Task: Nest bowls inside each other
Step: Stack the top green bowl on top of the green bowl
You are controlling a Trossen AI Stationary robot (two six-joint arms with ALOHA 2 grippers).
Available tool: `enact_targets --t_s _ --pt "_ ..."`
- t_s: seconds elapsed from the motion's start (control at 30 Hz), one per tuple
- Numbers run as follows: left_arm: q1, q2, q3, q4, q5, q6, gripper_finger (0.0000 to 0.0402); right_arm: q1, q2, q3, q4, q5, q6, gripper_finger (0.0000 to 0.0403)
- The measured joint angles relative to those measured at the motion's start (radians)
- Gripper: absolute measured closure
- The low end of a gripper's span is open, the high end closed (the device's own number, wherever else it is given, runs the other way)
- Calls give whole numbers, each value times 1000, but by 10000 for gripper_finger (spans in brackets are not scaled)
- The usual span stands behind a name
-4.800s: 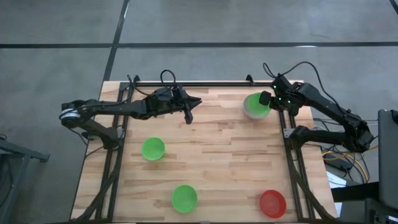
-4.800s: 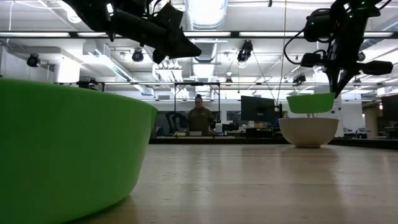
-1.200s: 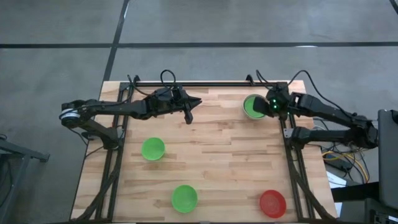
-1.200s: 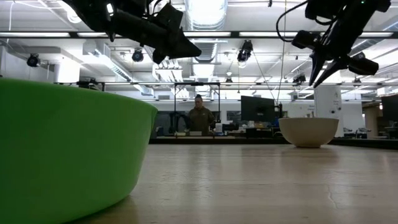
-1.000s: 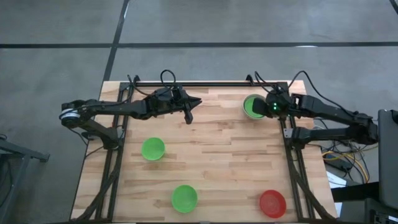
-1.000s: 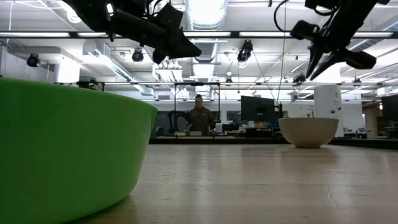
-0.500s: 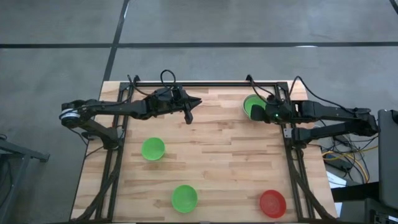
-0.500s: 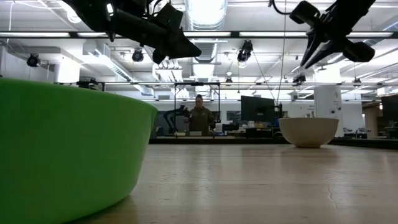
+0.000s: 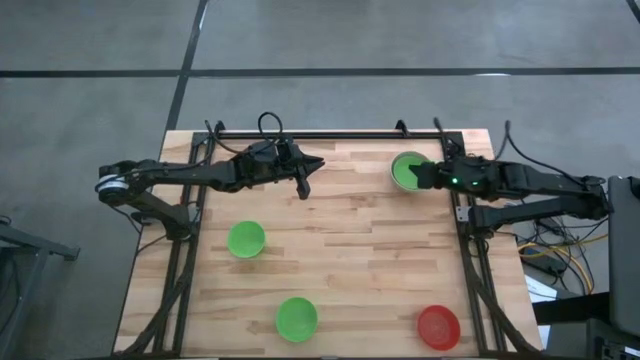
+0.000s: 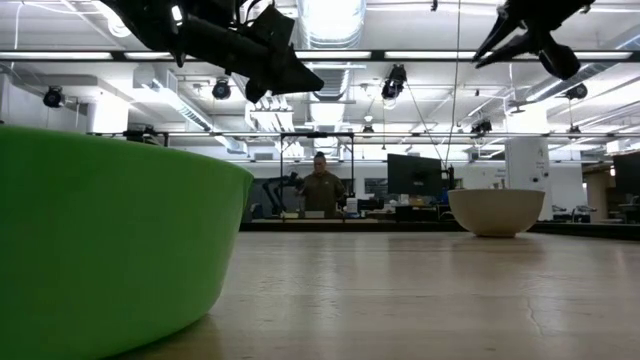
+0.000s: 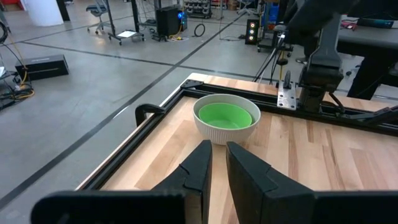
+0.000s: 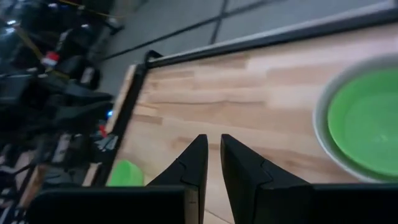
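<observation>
You've got one green bowl already nested in the grey-white bowl, upper right of the high view on the table. The right gripper hovers at that pair's lower right edge, raised clear of it in the low view, fingers nearly together with a thin gap, holding nothing. The left gripper hangs over bare wood at upper centre, fingers also close together and empty. Three bowls sit loose and well apart: a second green bowl at centre left, a third green bowl at bottom centre, the red bowl at bottom right. The big green shape at the low view's left is probably the bottom-centre one; can't confirm
</observation>
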Motion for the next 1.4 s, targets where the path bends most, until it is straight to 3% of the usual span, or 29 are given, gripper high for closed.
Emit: enact_targets --t_s 0.2,0.5,0.9,1.4 --pt "0 0 0 0 0 0 348 0 -56 0 81 -3 -213 360" --pt "0 0 0 0 0 0 348 0 -60 -3 20 -11 -388 360" --pt "0 0 0 0 0 0 348 65 -123 -26 34 -11 -511 360" --pt "0 0 0 0 0 0 348 93 -337 -78 37 17 -582 360"
